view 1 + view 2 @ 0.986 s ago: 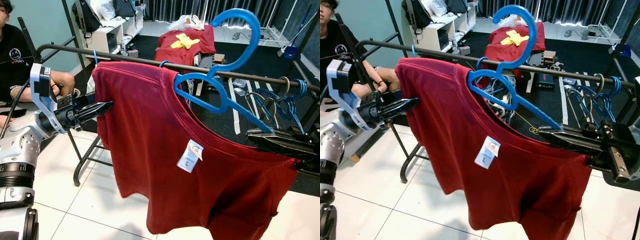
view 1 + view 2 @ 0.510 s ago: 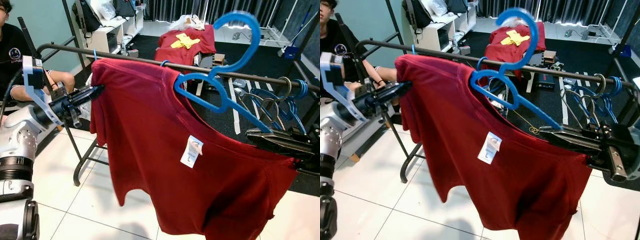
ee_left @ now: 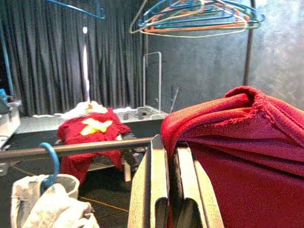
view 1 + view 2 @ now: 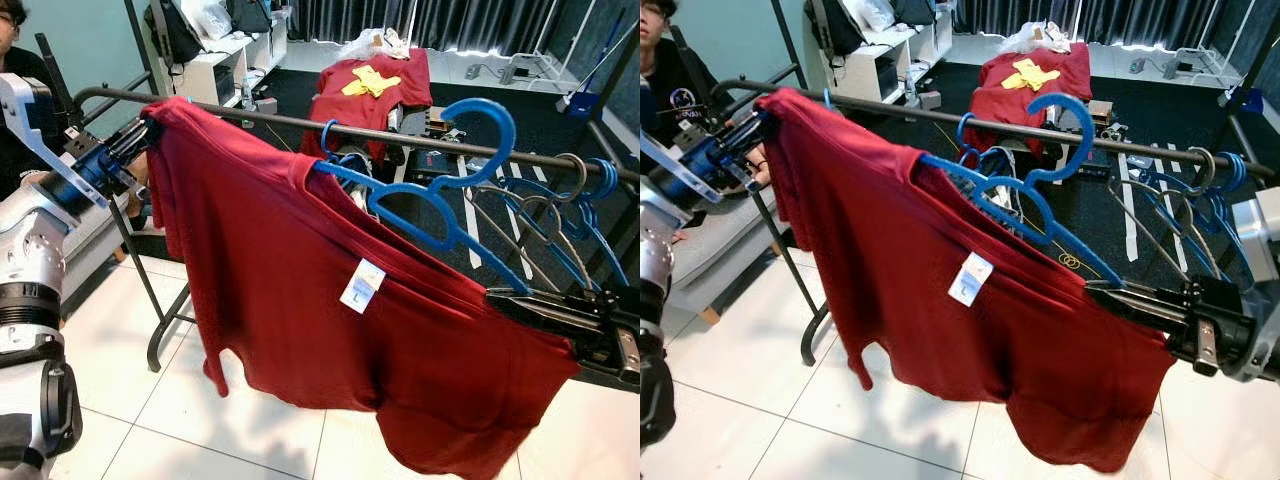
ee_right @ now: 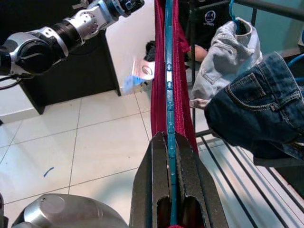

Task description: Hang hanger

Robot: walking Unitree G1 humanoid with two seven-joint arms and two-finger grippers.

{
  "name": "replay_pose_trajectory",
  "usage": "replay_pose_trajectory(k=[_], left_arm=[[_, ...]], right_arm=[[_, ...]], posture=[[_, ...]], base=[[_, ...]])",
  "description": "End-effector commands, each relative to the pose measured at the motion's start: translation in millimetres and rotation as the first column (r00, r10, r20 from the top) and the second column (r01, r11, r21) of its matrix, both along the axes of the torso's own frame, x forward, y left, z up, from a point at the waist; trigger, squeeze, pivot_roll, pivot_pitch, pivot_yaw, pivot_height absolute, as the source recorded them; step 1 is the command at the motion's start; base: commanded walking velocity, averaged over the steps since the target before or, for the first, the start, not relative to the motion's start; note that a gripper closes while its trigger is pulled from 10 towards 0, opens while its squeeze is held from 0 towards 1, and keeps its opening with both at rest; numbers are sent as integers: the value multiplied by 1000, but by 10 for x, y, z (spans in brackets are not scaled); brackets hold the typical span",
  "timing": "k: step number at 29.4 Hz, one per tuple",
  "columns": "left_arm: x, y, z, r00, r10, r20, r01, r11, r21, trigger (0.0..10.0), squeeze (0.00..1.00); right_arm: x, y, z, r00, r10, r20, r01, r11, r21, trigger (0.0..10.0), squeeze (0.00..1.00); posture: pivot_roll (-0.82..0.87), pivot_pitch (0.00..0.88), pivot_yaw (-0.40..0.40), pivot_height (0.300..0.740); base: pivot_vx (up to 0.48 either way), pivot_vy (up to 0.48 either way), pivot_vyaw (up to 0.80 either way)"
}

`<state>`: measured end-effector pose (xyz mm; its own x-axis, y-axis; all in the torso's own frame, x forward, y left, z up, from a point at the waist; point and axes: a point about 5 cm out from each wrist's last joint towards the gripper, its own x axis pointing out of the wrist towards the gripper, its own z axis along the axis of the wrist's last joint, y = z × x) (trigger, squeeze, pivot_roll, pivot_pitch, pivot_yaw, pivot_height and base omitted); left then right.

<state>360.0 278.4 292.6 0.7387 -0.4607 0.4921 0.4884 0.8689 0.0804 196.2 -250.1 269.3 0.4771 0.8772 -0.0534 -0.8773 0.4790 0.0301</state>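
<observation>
A red T-shirt [image 4: 300, 290] hangs on a blue hanger [image 4: 430, 205], stretched between my two grippers in front of the black clothes rail [image 4: 260, 117]. My left gripper [image 4: 135, 140] is up by the rail's left end, shut on the shirt's shoulder fabric [image 3: 213, 118]. My right gripper [image 4: 510, 300] is low on the right, shut on the end of the hanger's arm [image 5: 169, 85] with shirt cloth around it. The hanger lies tilted. Its hook [image 4: 485, 125] overlaps the rail, and I cannot tell whether it rests on it.
Several empty hangers [image 4: 575, 190] crowd the rail's right end. A person [image 4: 670, 80] sits at the left behind the rail. A red heap with yellow cloth [image 4: 370, 85] and a white shelf [image 4: 215, 65] stand beyond. Jeans [image 5: 256, 109] hang nearby.
My left gripper has swung up and to the left, drawing the shirt's shoulder toward the rail's end. The hanger has tipped flatter and its hook has dropped to rail height.
</observation>
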Motion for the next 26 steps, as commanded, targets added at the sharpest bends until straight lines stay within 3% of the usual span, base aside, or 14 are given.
replay_pose_trajectory(k=[1,2,5,8,10,11,13,19,20,21,22,23,25,26], left_arm=[[-72,286,126,987,157,25,-156,986,-61,0,0],[-49,353,88,973,230,-17,-231,969,-92,0,0],[-49,353,88,973,230,-17,-231,969,-92,0,0],[22,429,-141,911,376,-168,-392,917,-78,0,0],[22,429,-141,911,376,-168,-392,917,-78,0,0],[89,378,-571,824,423,-376,-461,887,-11,0,0],[103,301,-856,765,416,-492,-459,888,37,0,0],[106,240,-1000,738,404,-540,-448,892,56,0,0],[124,97,-1065,772,331,-543,-352,934,70,1373,0],[143,-119,-1037,844,195,-500,-185,980,70,5765,0],[143,-119,-1037,844,195,-500,-185,980,70,5765,0],[126,-336,-914,906,5,-424,16,999,45,10000,0],[126,-336,-914,906,5,-424,16,999,45,10000,0],[94,-477,-822,922,-124,-366,149,988,40,10000,0]], right_arm=[[-16,-22,-4,1000,-14,-7,14,1000,-5,0,0],[-28,1,7,1000,5,-3,-5,1000,3,0,0],[-28,1,7,1000,5,-3,-5,1000,3,0,0],[-59,64,49,998,56,21,-57,998,29,0,0],[-59,64,49,998,56,21,-57,998,29,0,0],[-61,87,111,996,66,63,-70,995,65,0,0],[-52,75,142,995,52,84,-59,995,80,0,0],[-53,66,155,995,46,91,-53,995,85,0,0],[-45,64,131,996,41,82,-47,997,69,0,0],[-35,79,95,997,44,67,-47,998,50,0,0],[-35,79,95,997,44,67,-47,998,50,0,0],[-18,99,52,998,46,49,-47,999,26,0,0],[-18,99,52,998,46,49,-47,999,26,0,0],[-7,115,25,998,47,38,-48,999,11,0,0]], posture=[[-75,31,30,740],[-75,31,29,740],[-75,31,29,740],[-72,35,28,740],[-72,35,28,740],[-73,37,30,740],[-73,37,30,740],[-74,38,30,740],[-75,39,33,740],[-73,39,32,740],[-73,39,32,740],[-71,39,32,740],[-71,39,32,740],[-71,39,32,740]], base=[[0,0,0],[0,0,0],[0,0,0],[0,0,0],[0,0,0],[0,0,0],[0,0,0],[0,0,0],[0,0,0],[0,0,0],[0,0,0],[0,0,0],[0,0,0],[0,0,0]])
